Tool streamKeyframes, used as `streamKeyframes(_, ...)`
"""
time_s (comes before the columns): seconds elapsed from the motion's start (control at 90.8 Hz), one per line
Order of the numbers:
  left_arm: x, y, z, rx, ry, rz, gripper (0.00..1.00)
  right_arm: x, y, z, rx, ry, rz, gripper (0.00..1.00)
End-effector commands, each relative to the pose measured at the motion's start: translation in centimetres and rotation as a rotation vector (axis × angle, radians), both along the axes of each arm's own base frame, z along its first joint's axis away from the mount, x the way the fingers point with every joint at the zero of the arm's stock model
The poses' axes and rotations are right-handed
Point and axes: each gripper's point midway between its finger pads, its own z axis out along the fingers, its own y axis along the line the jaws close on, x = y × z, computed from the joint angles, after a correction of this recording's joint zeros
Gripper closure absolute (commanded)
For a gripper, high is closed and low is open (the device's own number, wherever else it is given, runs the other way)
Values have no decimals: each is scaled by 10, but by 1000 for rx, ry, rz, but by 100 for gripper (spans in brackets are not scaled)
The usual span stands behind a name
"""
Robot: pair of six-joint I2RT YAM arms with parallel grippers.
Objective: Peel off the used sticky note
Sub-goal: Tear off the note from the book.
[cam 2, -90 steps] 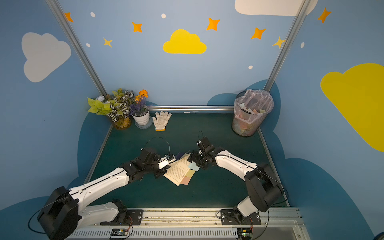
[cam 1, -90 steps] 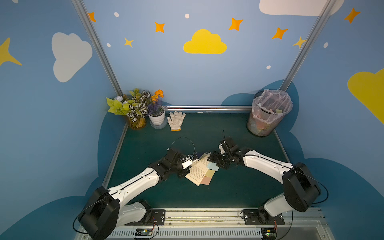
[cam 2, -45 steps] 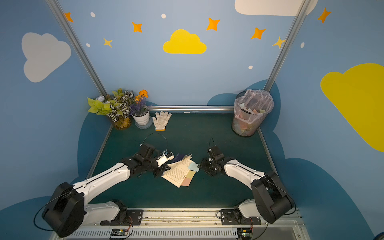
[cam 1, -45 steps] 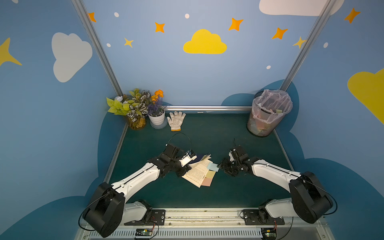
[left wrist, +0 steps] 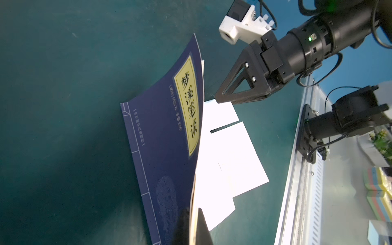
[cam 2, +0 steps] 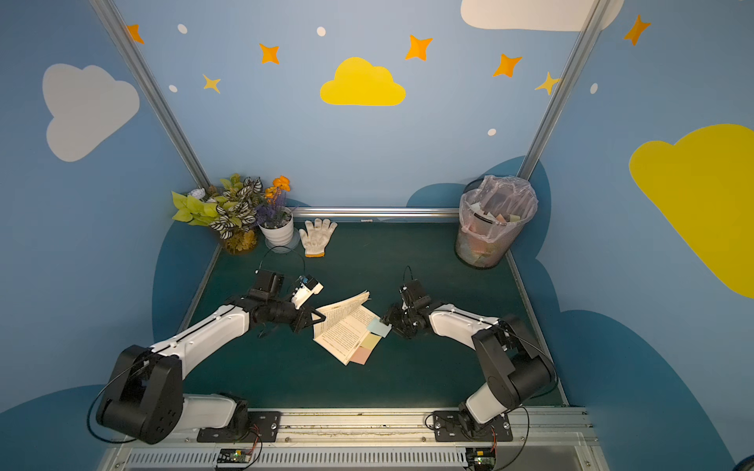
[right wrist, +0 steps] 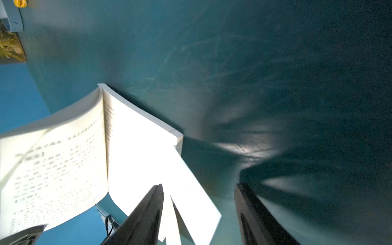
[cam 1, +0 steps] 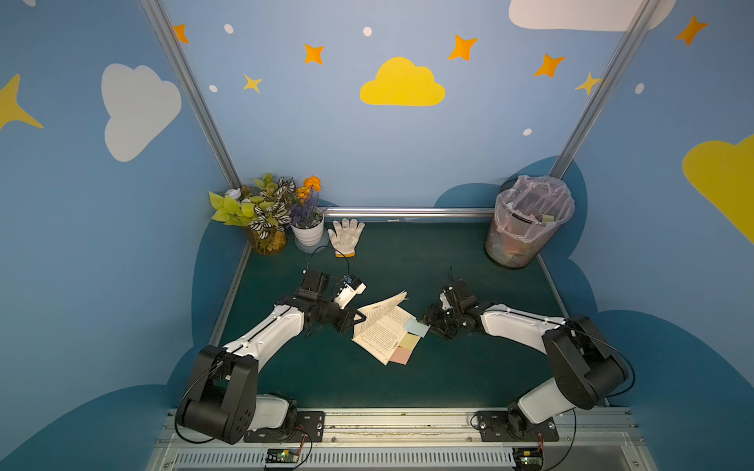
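An open book (cam 1: 379,328) (cam 2: 344,326) lies on the green mat, its left pages raised in a fan. Three sticky notes stick out of its right edge: blue (cam 1: 416,327) (cam 2: 378,327), yellow (cam 1: 409,340) and pink (cam 1: 402,355). My left gripper (cam 1: 359,317) (left wrist: 194,214) is shut on the book's dark blue cover (left wrist: 165,127) and pages. My right gripper (cam 1: 428,322) (cam 2: 387,320) (right wrist: 199,185) is open at the blue note. In the right wrist view the washed-out note (right wrist: 197,199) lies between the fingers (right wrist: 148,212), close to one of them. I cannot tell which note is used.
A bin (cam 1: 528,222) lined with a pink bag stands at the back right. Potted plants (cam 1: 277,212) and a white glove (cam 1: 344,236) sit at the back left. A metal rail (cam 1: 408,422) runs along the front edge.
My right gripper drew back to the right off the book, then came in again to the blue note with its jaws narrower. The left gripper kept hold of the book's pages.
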Motion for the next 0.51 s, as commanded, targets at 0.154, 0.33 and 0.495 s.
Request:
streamKeyframes(0.154,3,4,-8,-93,160,38,97,7,24,4,37,-9,27,50)
streamKeyframes(0.33,11,12,-11,-100,177,81,97,5,25,1,36,-6,19,56)
streamKeyframes(0.495,12,14,-11,-99,172,94,97,5,14,1,18,-18,-21,97)
